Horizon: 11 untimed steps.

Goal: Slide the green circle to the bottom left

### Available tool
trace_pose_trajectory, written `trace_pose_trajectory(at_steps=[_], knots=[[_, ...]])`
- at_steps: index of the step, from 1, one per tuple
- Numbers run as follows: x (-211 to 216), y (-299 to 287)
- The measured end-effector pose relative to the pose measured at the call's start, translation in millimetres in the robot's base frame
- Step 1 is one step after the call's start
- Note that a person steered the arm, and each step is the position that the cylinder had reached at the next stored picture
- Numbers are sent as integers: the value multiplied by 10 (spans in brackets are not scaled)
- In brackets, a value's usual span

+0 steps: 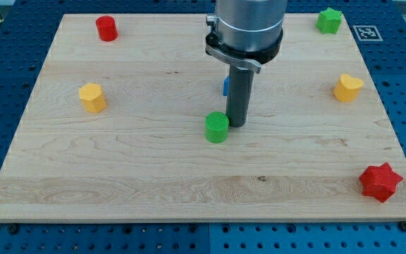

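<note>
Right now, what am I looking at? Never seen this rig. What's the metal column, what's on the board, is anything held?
One camera looks down at a slant on a wooden board that lies on a blue perforated table. The grey column at the view's top is the end of a robot arm. It has no claw, only a dark rod, and holds nothing: it pushes. My tip stands just right of the green circle, touching or nearly so. Also on the board: a red cylinder, a yellow block, a green star, a yellow heart, a red star, and a blue block, mostly hidden behind the rod.
</note>
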<state>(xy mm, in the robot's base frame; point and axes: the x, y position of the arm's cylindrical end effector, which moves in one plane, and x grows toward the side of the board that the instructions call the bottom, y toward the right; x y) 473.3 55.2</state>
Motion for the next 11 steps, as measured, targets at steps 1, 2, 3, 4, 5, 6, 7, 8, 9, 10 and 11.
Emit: trace_pose_trajectory(at_steps=[1, 2, 3, 4, 5, 6, 7, 8, 9, 10, 11], knots=[[60, 131], [60, 131], [64, 131], [64, 131], [64, -22], [133, -263], [142, -377], [154, -377], [169, -377], [169, -377], [194, -460]])
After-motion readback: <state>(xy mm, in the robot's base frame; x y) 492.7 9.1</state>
